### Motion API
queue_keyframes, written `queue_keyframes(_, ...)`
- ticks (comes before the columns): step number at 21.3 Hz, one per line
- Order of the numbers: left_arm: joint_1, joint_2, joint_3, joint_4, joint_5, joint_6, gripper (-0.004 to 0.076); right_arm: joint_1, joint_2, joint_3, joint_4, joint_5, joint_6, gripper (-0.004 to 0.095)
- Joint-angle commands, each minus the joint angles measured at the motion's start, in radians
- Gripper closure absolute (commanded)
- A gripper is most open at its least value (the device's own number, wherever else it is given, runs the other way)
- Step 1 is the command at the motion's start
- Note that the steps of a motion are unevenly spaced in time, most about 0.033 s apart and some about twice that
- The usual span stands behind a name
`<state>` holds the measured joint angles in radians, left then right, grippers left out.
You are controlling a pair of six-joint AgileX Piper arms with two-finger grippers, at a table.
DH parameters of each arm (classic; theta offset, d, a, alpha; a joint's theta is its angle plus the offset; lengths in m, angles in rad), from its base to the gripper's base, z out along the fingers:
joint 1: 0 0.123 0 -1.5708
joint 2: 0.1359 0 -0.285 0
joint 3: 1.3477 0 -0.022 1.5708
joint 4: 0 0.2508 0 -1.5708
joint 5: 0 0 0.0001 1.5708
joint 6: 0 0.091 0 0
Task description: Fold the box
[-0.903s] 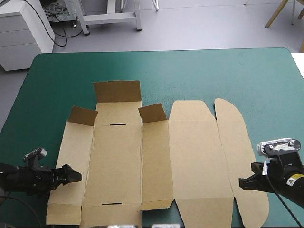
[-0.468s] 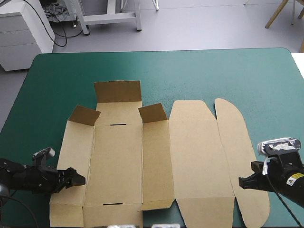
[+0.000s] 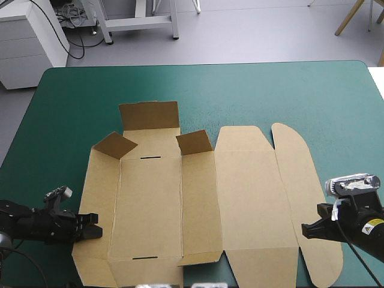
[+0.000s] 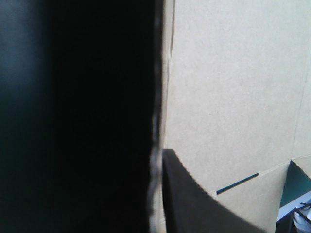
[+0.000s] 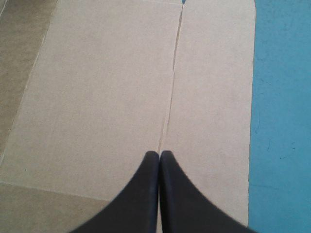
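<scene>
While the left black fingers clamp its left edge, the brown cardboard box sheet on the teal-green desk has nudged rightward, its left panel starting to rise (likely a first wall); the right black fingers stay together over its right end.

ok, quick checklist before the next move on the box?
1. Left gripper holding the box: ok. In the left wrist view the left wall's edge runs between its fingers.
2. Right gripper shut: ok. It sits over the crease by the rounded flap.
3. Right gripper pressing on the board: no, it hovers above.
4. Far flaps raised: ok, three stand up.
5. Near flap raised: not ok, nearly flat.
6. Box's near edge on the table: cannot tell, it reaches the high view's edge.
</scene>
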<state>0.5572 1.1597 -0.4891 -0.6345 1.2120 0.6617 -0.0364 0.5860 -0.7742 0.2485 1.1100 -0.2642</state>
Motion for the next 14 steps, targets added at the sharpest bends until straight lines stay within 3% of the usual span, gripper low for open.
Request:
queue_keyframes(1, -0.008, -0.012, -0.055, -0.046, 0.090, -0.009, 0.0734, 0.001, 0.008, -0.025, 0.010, -0.051, -0.007, 0.0927)
queue_keyframes(6, -0.085, -0.012, -0.229, -0.039, 0.083, -0.058, 0.0734, 0.001, 0.008, -0.025, -0.008, -0.066, -0.007, 0.0928)
queue_keyframes(10, -0.304, -0.012, -0.471, 0.139, -0.045, -0.127, 0.0734, 0.001, 0.008, -0.025, -0.009, -0.070, -0.007, 0.0927)
queue_keyframes(14, -0.641, 0.002, -0.658, 0.448, -0.234, -0.137, 0.0734, 0.001, 0.008, -0.025, -0.014, -0.073, -0.007, 0.0927)
